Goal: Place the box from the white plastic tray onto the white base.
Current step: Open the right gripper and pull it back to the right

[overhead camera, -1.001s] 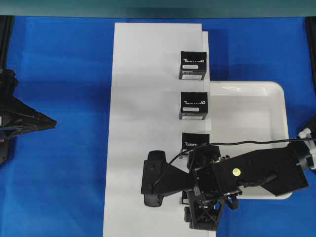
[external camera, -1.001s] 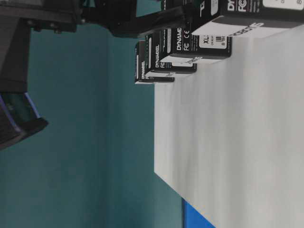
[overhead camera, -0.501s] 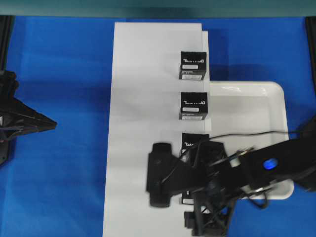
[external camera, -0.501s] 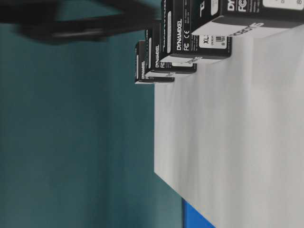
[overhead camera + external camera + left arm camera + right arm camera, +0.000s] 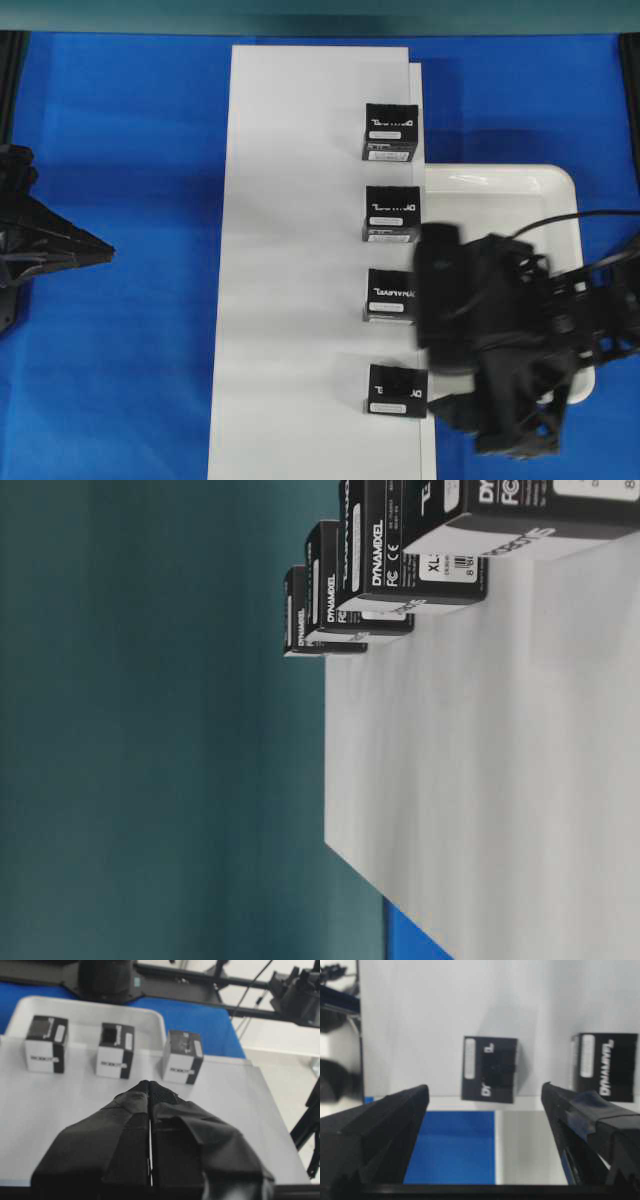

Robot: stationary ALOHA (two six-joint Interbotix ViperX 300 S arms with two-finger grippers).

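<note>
The box (image 5: 397,389), black with a faint top mark, stands on the white base (image 5: 300,250) near its front right edge, free of both grippers. In the right wrist view the box (image 5: 490,1068) sits just beyond my right gripper (image 5: 485,1097), whose jaws stand wide open and empty. My blurred right arm (image 5: 510,340) hovers over the white plastic tray (image 5: 500,178), right of the box. My left gripper (image 5: 149,1086) is shut and empty, far left of the base, and faces the box (image 5: 182,1056).
Three similar black boxes (image 5: 390,131) (image 5: 392,213) (image 5: 392,295) line the base's right edge behind the box. Blue cloth (image 5: 120,350) covers the table around the base. The table-level view shows the row of boxes (image 5: 350,590) end-on.
My right arm has pulled back to the right, off the base and over the tray, uncovering the box that stays on the base. The left arm has not moved.
</note>
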